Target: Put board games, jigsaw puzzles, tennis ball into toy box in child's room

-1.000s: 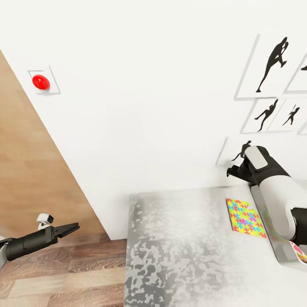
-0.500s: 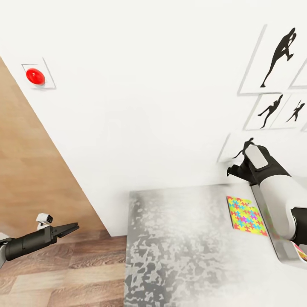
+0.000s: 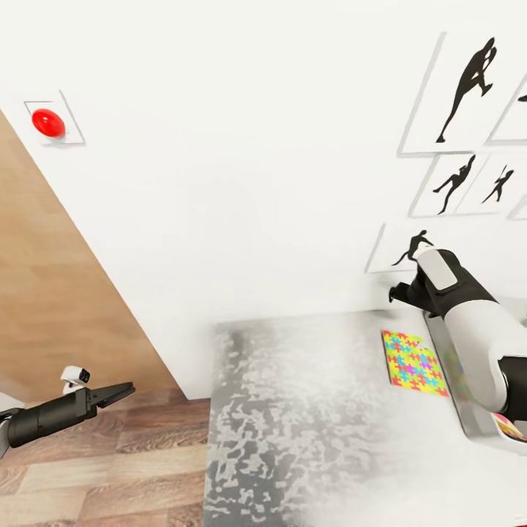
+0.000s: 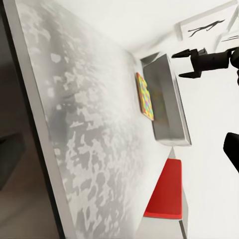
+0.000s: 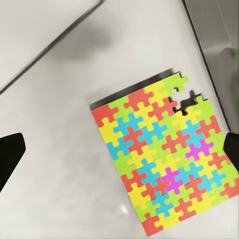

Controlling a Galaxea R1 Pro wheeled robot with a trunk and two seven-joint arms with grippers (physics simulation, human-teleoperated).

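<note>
Speckled table [image 3: 307, 424] bears jigsaw puzzle [image 3: 413, 363] beneath spread right gripper [image 5: 119, 149]; left gripper [image 3: 121, 391] open.

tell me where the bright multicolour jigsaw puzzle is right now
The flat multicolour jigsaw puzzle lies on the pale speckled table, at the head view's right, right beside the light grey toy box and below the right tool.

The left arm is a black cylinder with a pointed black claw [image 3: 124, 390]; the right arm has glossy white shells and black joints.
</note>
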